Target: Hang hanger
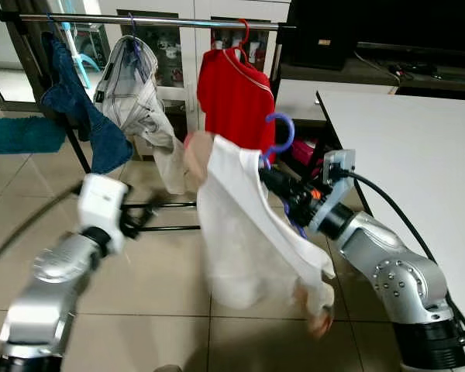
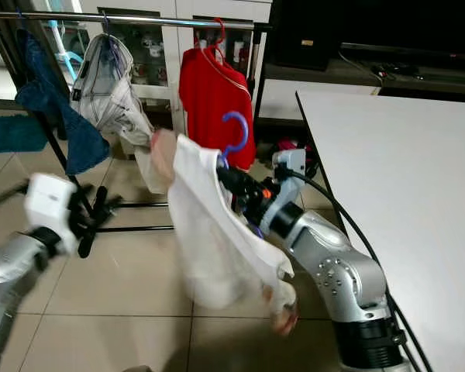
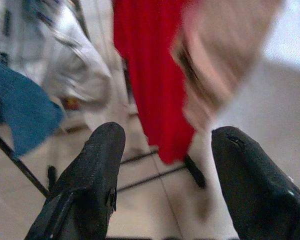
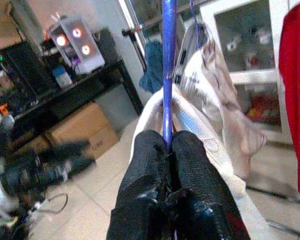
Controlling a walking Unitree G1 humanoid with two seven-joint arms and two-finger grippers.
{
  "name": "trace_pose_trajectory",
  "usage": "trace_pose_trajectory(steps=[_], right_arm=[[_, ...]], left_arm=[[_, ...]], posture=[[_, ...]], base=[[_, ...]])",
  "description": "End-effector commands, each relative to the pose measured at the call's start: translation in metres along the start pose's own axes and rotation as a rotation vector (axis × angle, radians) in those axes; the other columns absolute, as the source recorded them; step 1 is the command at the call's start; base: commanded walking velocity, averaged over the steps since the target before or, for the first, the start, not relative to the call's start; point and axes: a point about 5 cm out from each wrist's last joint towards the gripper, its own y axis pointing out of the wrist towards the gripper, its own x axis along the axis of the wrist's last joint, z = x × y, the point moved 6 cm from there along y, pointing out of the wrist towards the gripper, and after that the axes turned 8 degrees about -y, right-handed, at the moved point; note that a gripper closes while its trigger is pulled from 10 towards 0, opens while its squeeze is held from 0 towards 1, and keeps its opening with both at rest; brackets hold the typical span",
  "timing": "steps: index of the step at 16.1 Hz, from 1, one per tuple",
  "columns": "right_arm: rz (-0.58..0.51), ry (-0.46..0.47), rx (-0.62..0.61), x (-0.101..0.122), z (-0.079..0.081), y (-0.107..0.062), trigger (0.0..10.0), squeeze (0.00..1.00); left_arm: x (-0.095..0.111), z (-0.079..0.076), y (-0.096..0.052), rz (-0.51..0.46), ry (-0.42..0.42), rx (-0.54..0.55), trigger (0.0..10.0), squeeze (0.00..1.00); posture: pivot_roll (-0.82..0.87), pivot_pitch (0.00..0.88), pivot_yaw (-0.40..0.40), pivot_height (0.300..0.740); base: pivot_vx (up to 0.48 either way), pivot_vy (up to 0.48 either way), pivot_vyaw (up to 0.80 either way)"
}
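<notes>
Denim garment (image 1: 76, 108) hangs at the upper left of the frame, first on the chrome clothes rail (image 1: 151, 19) that runs across the top. Next along the rail come a pale grey shirt (image 1: 136, 97) and, near the top centre, a red T-shirt (image 1: 236, 97) on a red hanger.

Lower left, the left gripper (image 1: 139, 221) is raised over the tiled floor (image 1: 155, 271) with its two black fingers spread apart and nothing between them; the left wrist view confirms the gap.

At centre frame the white shirt (image 1: 244, 232) droops from the blue hanger (image 1: 281, 138), whose hook stands upright. The right gripper (image 1: 273, 180) is clamped tight on the hanger's stem just below the hook, as the right wrist view shows, the fingers pressed together around the blue wire.

The rail lies up and to the left of the hook, well apart from it, with a bare stretch of rail between the grey shirt and the red T-shirt. The right arm carries the load, so the lift probably falls to it.

A white table (image 1: 418, 170) fills the right side.
</notes>
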Motion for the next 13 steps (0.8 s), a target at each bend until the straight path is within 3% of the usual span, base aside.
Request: trace_pose_trajectory(steps=[1,3,5,6,7,9,12,13], right_arm=[[-0.022,-0.019,0.047,0.010,0.004,0.002,10.0,0.00],[-0.015,-0.029,0.118,0.013,0.008,0.000,10.0,0.00],[-0.019,-0.025,0.197,0.019,0.014,-0.001,10.0,0.00],[-0.034,-0.013,0.238,0.024,0.019,-0.002,10.0,0.00],[-0.040,-0.008,0.259,0.026,0.021,-0.004,10.0,0.00],[-0.059,0.010,0.298,0.030,0.026,-0.009,10.0,0.00],[-0.081,0.045,0.392,0.036,0.040,-0.018,10.0,0.00],[-0.083,0.051,0.403,0.036,0.041,-0.020,10.0,0.00]], left_arm=[[0.007,0.001,0.001,-0.027,-0.010,-0.020,10.0,1.00],[0.012,0.010,0.002,-0.071,-0.054,-0.028,10.0,1.00],[0.006,-0.004,0.008,-0.052,-0.104,-0.159,10.0,1.00],[-0.005,-0.011,0.012,-0.004,-0.126,-0.210,10.0,0.45],[-0.010,-0.012,0.015,0.001,-0.115,-0.222,10.0,0.00],[-0.007,-0.019,0.022,-0.030,-0.169,-0.262,10.0,0.00],[-0.009,-0.015,0.033,-0.023,-0.129,-0.268,10.0,0.00],[-0.006,-0.015,0.034,-0.038,-0.117,-0.276,9.1,0.00]], posture=[[-0.02,0.000,-0.039,0.740],[-0.01,0.000,-0.046,0.740],[-0.01,0.000,-0.051,0.740],[-0.01,0.000,-0.051,0.740],[-0.02,0.000,-0.042,0.740],[-0.03,0.000,-0.036,0.740],[-0.03,0.000,-0.030,0.740],[-0.04,0.000,-0.019,0.740]], base=[[0.000,0.000,0.00],[0.000,0.000,0.00],[0.000,0.000,0.00],[0.000,0.000,0.00],[0.000,0.000,0.00],[0.000,0.000,0.00],[0.000,0.000,0.00],[0.000,0.000,0.00]])
